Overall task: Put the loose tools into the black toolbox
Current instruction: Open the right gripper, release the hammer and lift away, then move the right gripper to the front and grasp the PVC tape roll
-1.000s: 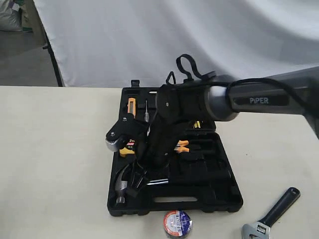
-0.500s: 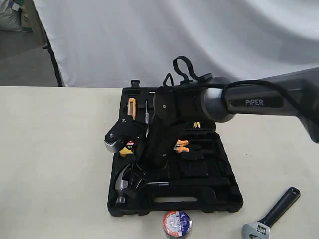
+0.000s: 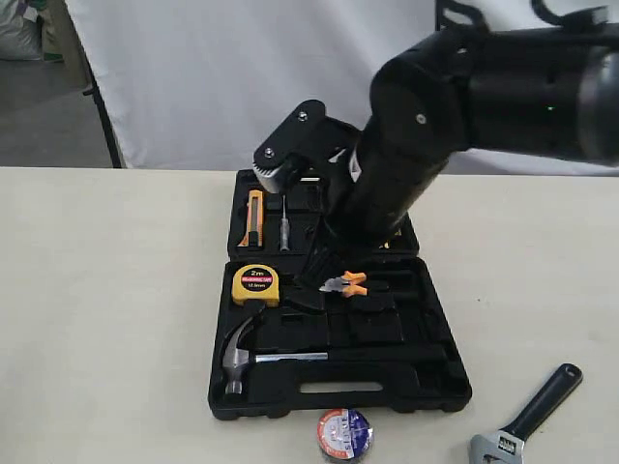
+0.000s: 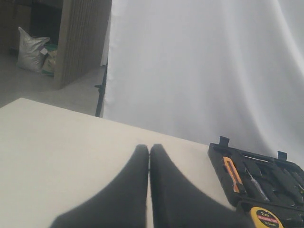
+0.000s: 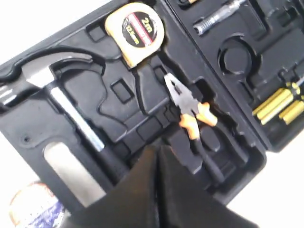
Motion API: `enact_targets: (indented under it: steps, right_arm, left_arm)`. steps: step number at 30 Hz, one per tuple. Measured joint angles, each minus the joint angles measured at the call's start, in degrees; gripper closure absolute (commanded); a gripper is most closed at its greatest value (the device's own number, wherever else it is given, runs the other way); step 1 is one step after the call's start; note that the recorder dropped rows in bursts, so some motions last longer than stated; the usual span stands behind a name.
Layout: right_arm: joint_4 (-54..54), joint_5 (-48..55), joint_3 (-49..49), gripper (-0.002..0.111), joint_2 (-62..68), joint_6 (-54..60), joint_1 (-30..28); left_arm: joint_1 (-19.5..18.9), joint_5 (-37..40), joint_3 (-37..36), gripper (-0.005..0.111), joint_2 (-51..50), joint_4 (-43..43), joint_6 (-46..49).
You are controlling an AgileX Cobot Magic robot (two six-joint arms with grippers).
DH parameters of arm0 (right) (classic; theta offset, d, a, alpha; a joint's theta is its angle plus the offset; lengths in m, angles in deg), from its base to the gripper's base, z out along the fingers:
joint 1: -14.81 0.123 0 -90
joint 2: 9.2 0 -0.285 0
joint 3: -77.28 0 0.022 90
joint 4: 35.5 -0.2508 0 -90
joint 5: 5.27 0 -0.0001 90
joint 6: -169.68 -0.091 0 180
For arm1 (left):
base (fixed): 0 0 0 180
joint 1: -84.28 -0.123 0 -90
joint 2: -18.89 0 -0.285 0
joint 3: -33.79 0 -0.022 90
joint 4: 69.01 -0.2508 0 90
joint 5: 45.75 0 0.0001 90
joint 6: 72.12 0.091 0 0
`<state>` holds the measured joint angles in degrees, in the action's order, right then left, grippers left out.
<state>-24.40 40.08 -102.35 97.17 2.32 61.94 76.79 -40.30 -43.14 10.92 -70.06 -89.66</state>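
Observation:
The black toolbox (image 3: pixel 435 387) lies open on the table. The steel claw hammer (image 3: pixel 253 356) rests in its recess at the near left of the box, head (image 5: pixel 40 71) and shaft in plain sight. My right gripper (image 3: pixel 309 278) hangs above the middle of the box, fingers shut on nothing (image 5: pixel 157 151). The small tape roll (image 3: pixel 344 432) lies on the table just in front of the box. The adjustable wrench (image 3: pixel 527 418) lies at the front right. My left gripper (image 4: pixel 149 148) is shut and empty over bare table, left of the toolbox (image 4: pixel 275 175).
A yellow tape measure (image 3: pixel 254 284) and orange-handled pliers (image 3: pixel 346 283) sit in the near half of the box. An orange utility knife (image 3: pixel 254 215) and a small screwdriver (image 3: pixel 284 230) sit in the far half. A white backdrop hangs behind the table.
My right arm has risen up and back from the hammer, which stays lying in its recess. The tape measure is now uncovered. Tape roll and wrench have not moved.

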Motion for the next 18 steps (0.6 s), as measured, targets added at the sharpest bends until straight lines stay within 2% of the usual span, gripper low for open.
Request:
enact_targets:
  steps: [4,8,14,18]
  right_arm:
    - [4.35,-3.82,9.23,0.109,-5.36,-6.61,-0.19]
    - [6.54,-6.87,17.12,0.109,-9.69,-11.11,-2.83]
    - [5.24,-11.09,28.79,0.109,-13.88,-13.93,-10.5]
    - [2.07,-15.37,34.35,0.108,-13.88,-14.22,-11.0]
  left_arm:
    - [0.0,0.0,0.0,0.106,0.0,0.0,0.0]
    - [0.0,0.0,0.0,0.106,0.0,0.0,0.0]
    - [0.0,0.0,0.0,0.106,0.0,0.0,0.0]
    - [0.0,0.0,0.0,0.106,0.0,0.0,0.0]
